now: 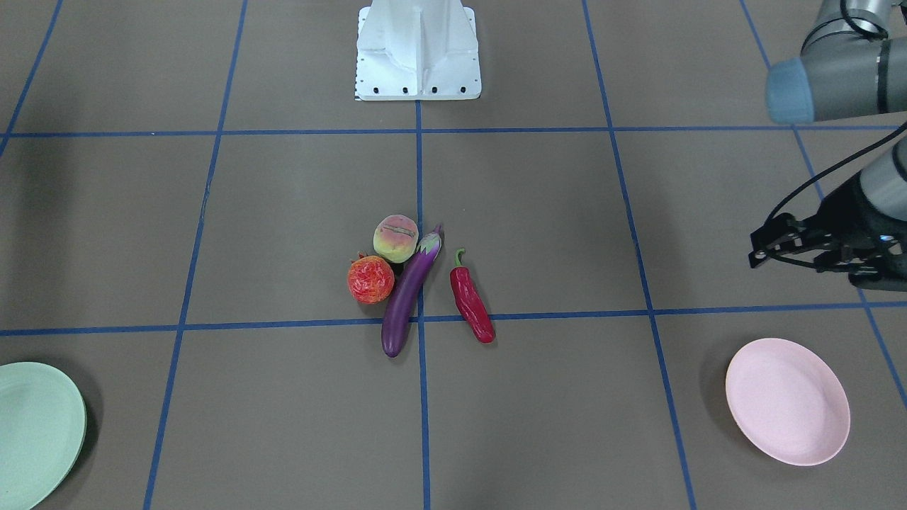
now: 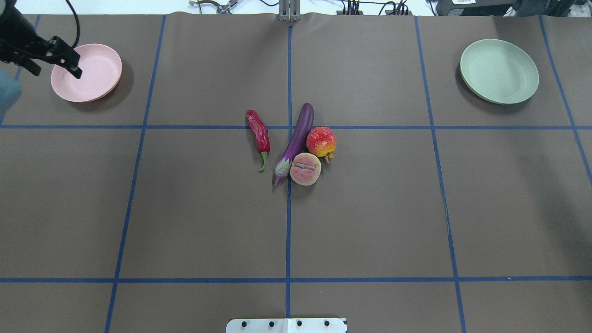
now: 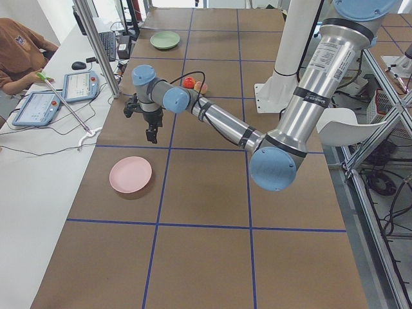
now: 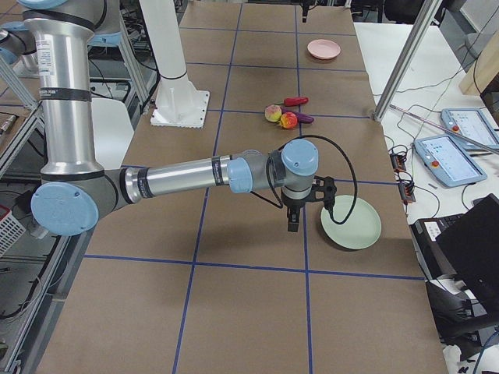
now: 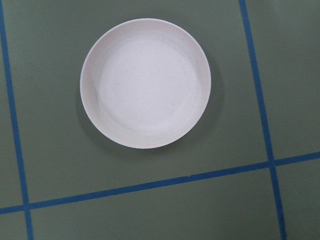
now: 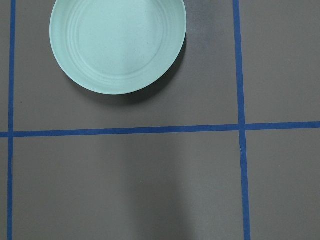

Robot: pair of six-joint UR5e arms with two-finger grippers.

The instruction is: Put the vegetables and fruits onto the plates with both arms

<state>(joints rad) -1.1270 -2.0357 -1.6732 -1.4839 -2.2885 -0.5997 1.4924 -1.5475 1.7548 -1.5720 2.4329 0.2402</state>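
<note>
The purple eggplant [image 1: 407,294] [image 2: 296,141] lies at the table's middle. The red-orange fruit [image 1: 370,280] [image 2: 321,141] and the peach-like fruit [image 1: 395,239] [image 2: 305,169] touch it on one side. The red chili [image 1: 471,301] [image 2: 260,134] lies apart on the other side. The pink plate [image 2: 92,74] [image 5: 145,82] and the mint green plate [image 2: 499,70] [image 6: 117,45] are both empty. My left gripper [image 2: 55,70] [image 1: 757,248] hovers open and empty above the table beside the pink plate. My right gripper [image 4: 292,222] shows only in the exterior right view, beside the green plate; it is open and empty.
The white base block [image 1: 418,49] stands at the robot's side of the table. Blue tape lines [image 2: 289,231] divide the brown tabletop into squares. An operator [image 3: 16,51] with tablets [image 3: 38,106] sits beyond the far edge.
</note>
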